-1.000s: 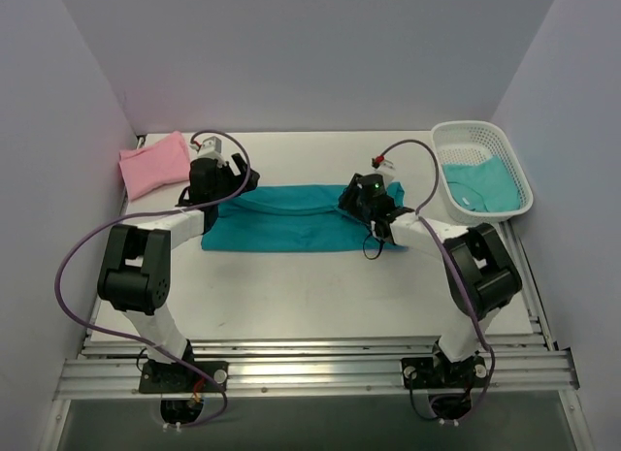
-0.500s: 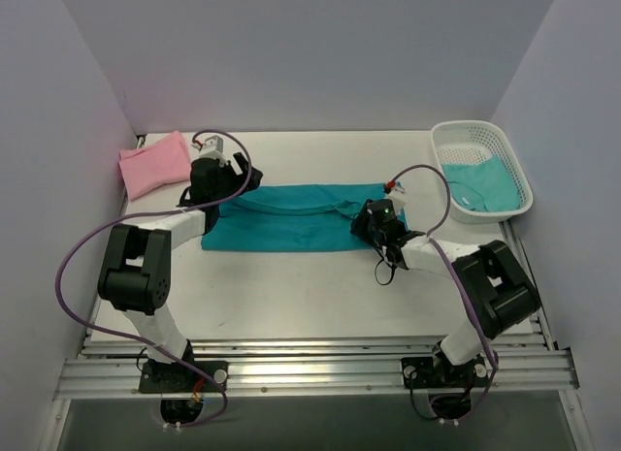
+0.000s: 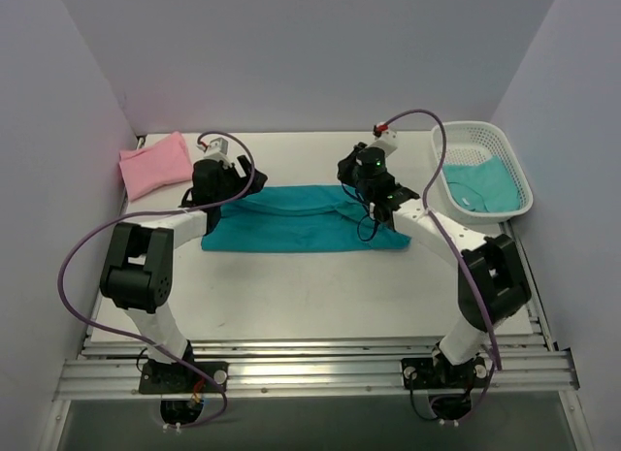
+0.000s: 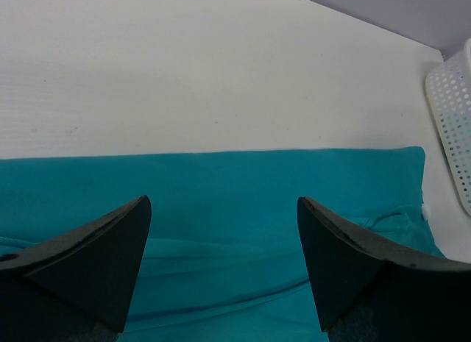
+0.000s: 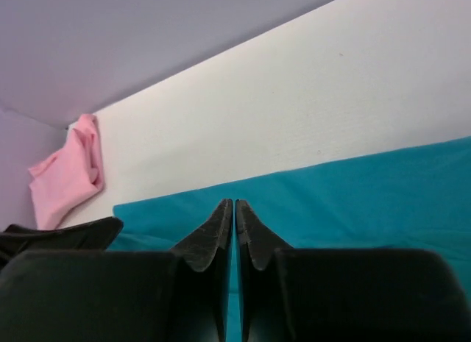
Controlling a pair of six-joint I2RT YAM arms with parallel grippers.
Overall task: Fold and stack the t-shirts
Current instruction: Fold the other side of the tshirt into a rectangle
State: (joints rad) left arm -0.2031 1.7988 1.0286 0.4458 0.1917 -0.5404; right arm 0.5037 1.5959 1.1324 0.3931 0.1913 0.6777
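Note:
A teal t-shirt [image 3: 291, 218] lies folded into a long band across the table. It also shows in the left wrist view [image 4: 221, 187] and the right wrist view [image 5: 368, 187]. My left gripper [image 3: 219, 182] is open over the shirt's left end, with its jaws [image 4: 222, 202] spread above the cloth and nothing between them. My right gripper [image 3: 366, 176] is shut above the shirt's far edge near its right end. Its fingers [image 5: 221, 224] are pressed together with no cloth seen between them. A folded pink t-shirt [image 3: 153, 163] lies at the far left, and it also shows in the right wrist view [image 5: 70, 173].
A white mesh basket [image 3: 505, 150] stands at the far right with another teal shirt [image 3: 482, 184] inside. Its rim shows in the left wrist view [image 4: 452, 121]. Purple cables loop over both arms. Walls close in the table on three sides.
My right gripper dipped toward the near side at the shirt's right end, then swung back up to its far edge. The shirt's right end now lies spread out. The left arm barely moved.

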